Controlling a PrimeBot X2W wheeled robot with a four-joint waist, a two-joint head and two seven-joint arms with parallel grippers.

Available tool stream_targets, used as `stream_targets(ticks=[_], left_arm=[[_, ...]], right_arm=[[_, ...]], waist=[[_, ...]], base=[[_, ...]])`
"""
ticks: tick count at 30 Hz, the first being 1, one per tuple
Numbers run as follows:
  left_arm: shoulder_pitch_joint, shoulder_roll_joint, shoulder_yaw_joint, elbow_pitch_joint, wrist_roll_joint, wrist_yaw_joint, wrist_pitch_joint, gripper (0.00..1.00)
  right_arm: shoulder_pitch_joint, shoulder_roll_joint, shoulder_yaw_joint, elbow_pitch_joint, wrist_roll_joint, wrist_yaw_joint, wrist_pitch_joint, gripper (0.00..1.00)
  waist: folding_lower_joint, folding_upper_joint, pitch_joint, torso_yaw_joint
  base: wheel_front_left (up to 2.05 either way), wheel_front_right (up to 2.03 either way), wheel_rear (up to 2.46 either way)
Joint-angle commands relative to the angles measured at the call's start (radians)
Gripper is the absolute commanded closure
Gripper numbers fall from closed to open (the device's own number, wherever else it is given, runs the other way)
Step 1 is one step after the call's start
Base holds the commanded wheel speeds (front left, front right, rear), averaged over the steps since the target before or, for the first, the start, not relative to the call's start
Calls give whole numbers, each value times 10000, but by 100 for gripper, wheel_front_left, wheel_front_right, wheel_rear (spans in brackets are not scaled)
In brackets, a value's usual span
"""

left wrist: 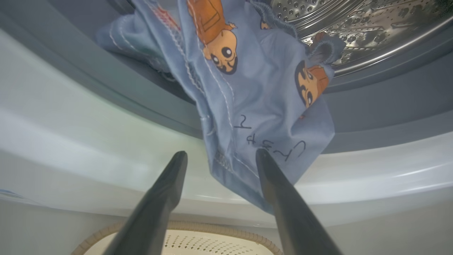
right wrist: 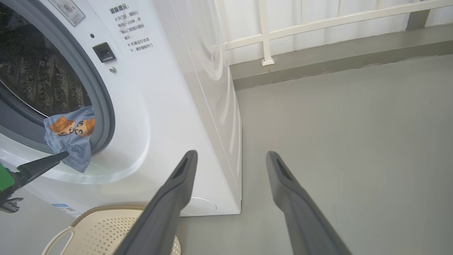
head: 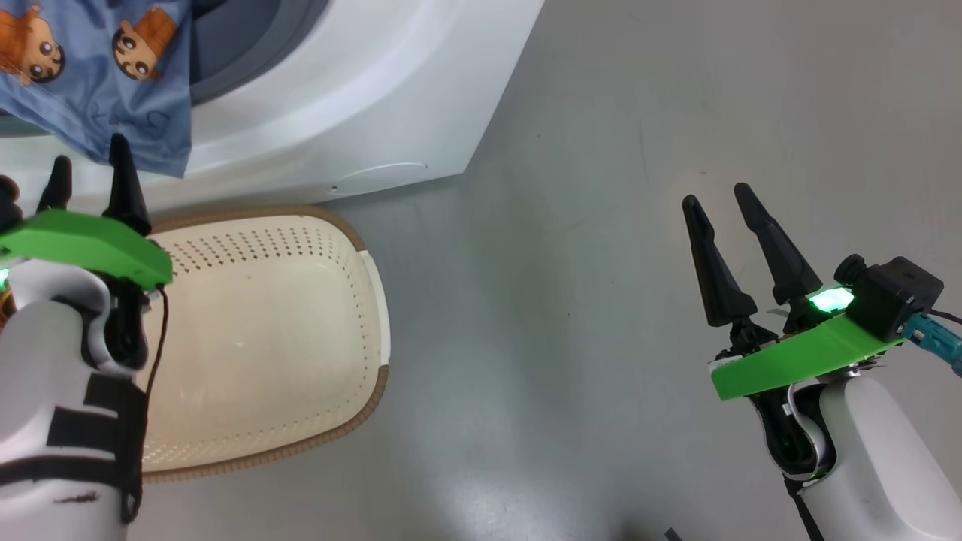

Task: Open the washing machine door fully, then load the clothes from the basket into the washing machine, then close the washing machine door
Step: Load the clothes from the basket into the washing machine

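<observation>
1. I see the clothes [left wrist: 254, 106]: light blue, cartoon print, hanging out over the washing machine [head: 391, 83] opening's lower edge.
2. The basket [head: 301, 240]: cream, perforated, brown rim, upright, just in front of the machine.

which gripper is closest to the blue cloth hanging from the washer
The left gripper: its fingers sit at the hanging clothes, above the basket; the right gripper is off over the floor.

Soft cloth clothes [left wrist: 269, 117], glossy white washing machine [head: 361, 90], shiny perforated steel drum [left wrist: 371, 24], matt plastic basket [head: 285, 315].
</observation>
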Motion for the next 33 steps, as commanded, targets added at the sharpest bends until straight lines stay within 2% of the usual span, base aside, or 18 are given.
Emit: stream_targets(ticks=[1, 5, 6, 7, 9, 10, 24, 33], left_arm=[[-340, 389, 161, 74, -83, -119, -135, 0], [-752, 378, -37, 534, -90, -238, -318, 0], [-822, 354, -94, 612, -92, -260, -362, 6], [-877, 337, -142, 681, -105, -282, -405, 26], [-954, 347, -235, 796, -126, -321, -496, 83], [-982, 364, -280, 837, -139, -338, -545, 100], [-1262, 497, -768, 294, 7, -385, -864, 100], [-3082, 869, -1410, 1143, 744, 320, 430, 100]], right_arm=[[7, -19, 182, -230, 37, 16, -119, 0], [-22, -15, 207, -224, 35, 16, -119, 0], [-20, -16, 209, -220, 33, 16, -119, 0], [-14, -16, 211, -216, 30, 16, -119, 0], [-3, -16, 218, -199, 27, 16, -119, 0], [4, -14, 222, -189, 27, 16, -119, 0], [73, 2, 255, -160, 41, 16, -119, 0], [-181, 58, 378, -192, 115, 16, -119, 0]], waist=[[0, -1, 68, -31], [0, -1, 110, -55], [0, -1, 106, -55], [0, -1, 101, -53], [0, -1, 83, -48], [0, -1, 70, -45], [0, -1, -5, 109], [0, -1, 475, -191]], base=[[0, 0, 0], [0, 0, 0], [0, 0, 0], [0, 0, 0], [0, 0, 0], [0, 0, 0], [0, 0, 0], [0, 0, 0]])
